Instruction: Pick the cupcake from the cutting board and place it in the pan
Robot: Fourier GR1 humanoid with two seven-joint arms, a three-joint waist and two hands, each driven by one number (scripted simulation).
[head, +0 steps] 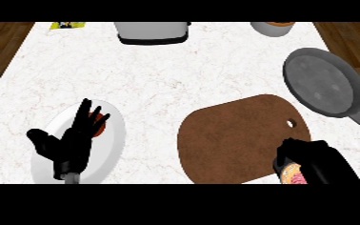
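Cupcake point(292, 175) looks gripped in right hand point(313, 159), fingers curled around it, at cutting board point(235, 140) near-right corner. Lift straight, carry to pan point(322, 82). Left hand point(70, 143) open over plate point(112, 133).

1. You've got a white marbled counter point(175, 71), with wood floor showing at both sides.
2. Brown cutting board point(235, 140) lies on it at the front right.
3. Grey pan point(322, 82) sits on it at the right edge, just beyond the board.
4. White plate point(105, 145) at the front left.
5. Toaster point(153, 32) at the back centre.
6. Grey pot point(273, 28) at the back right, cut off.
7. Yellow item point(67, 25) at the back left, too small to tell.
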